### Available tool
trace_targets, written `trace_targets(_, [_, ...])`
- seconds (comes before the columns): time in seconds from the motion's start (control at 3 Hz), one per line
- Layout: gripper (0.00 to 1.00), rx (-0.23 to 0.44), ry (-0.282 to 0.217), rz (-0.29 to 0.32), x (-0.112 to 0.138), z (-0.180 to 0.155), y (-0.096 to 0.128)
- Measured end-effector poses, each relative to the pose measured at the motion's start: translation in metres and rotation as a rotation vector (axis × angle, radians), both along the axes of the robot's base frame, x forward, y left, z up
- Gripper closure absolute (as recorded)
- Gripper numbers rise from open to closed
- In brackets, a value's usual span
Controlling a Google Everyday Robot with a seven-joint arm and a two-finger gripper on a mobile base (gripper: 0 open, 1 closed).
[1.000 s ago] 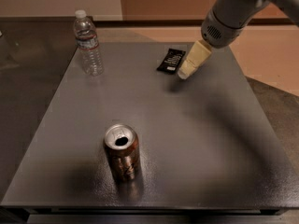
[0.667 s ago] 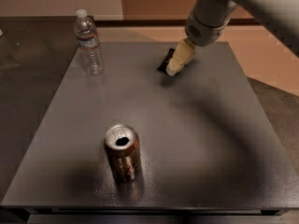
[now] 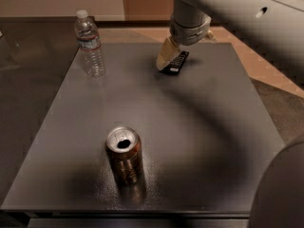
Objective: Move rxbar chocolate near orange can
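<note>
The rxbar chocolate (image 3: 175, 62) is a flat black wrapped bar with white lettering, lying at the far middle of the dark table. My gripper (image 3: 166, 55) hangs from the pale arm and is open above the bar, covering part of it. The orange can (image 3: 124, 155) stands upright near the table's front edge, left of centre, its silver top showing an open pull-tab hole. The can is far from both the bar and the gripper.
A clear plastic water bottle (image 3: 90, 43) with a white cap stands at the far left of the table (image 3: 199, 127). My arm (image 3: 237, 4) crosses the top right. A grey rounded part of my body (image 3: 280, 194) fills the lower right corner.
My gripper has swung left, from the bar's right side to above it, and come lower. The bar, the can and the bottle have stayed in place.
</note>
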State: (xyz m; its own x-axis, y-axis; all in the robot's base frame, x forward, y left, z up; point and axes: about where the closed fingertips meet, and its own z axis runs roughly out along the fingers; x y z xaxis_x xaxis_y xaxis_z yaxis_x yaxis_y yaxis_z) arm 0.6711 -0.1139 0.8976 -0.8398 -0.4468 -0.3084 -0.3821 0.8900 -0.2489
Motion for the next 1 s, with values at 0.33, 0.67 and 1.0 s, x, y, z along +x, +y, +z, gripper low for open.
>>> trace_targets(0.33, [0.0, 0.065, -0.039, -0.084, 0.0049, 0.0019, 0.0005])
trace_targets(0.67, [0.0, 0.086, -0.036, -0.037, -0.0038, -0.0007, 0.0024])
trace_targets(1.0, [0.0, 0.06, -0.023, 0.034, -0.004, -0.0076, 0.0088])
